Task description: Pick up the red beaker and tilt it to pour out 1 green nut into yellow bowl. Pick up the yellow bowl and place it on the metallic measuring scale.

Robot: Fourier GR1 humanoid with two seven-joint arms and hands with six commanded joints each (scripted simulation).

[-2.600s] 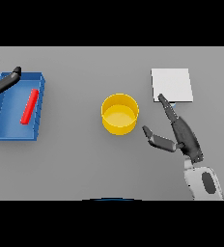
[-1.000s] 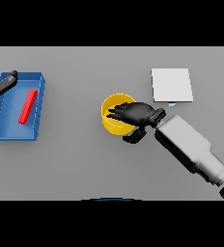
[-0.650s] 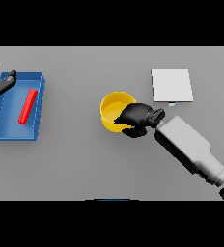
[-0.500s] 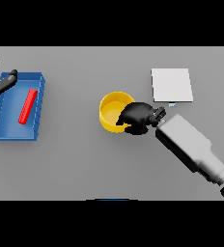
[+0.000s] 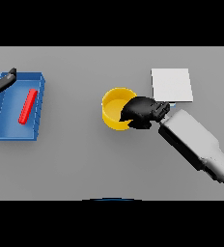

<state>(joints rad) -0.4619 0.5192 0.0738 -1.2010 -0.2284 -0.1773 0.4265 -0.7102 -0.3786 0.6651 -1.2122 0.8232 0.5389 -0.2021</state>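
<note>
Since the earliest picture, the right hand (image 5: 142,112) has crossed from beside the white plate over to the yellow bowl (image 5: 115,108), and the bowl itself has barely moved. Now that dark hand sits on the bowl's right rim, fingers curled over the edge and pinching the wall, with the white and grey forearm running down to the lower right. The bowl stands upright on the grey table (image 5: 85,164), just right of centre; I cannot make out anything inside it.

Up and to the right of the hand lies the flat square scale (image 5: 171,85), pale and apart from the bowl, its lower edge close to the wrist.

Over at the left edge of the frame is a blue tray (image 5: 38,103). A red beaker (image 5: 27,105) lies inside it on its side, slanted, well away from the bowl. The left hand (image 5: 0,83) shows only partly at the tray's upper left corner, fingers spread loosely above the rim and holding nothing.
</note>
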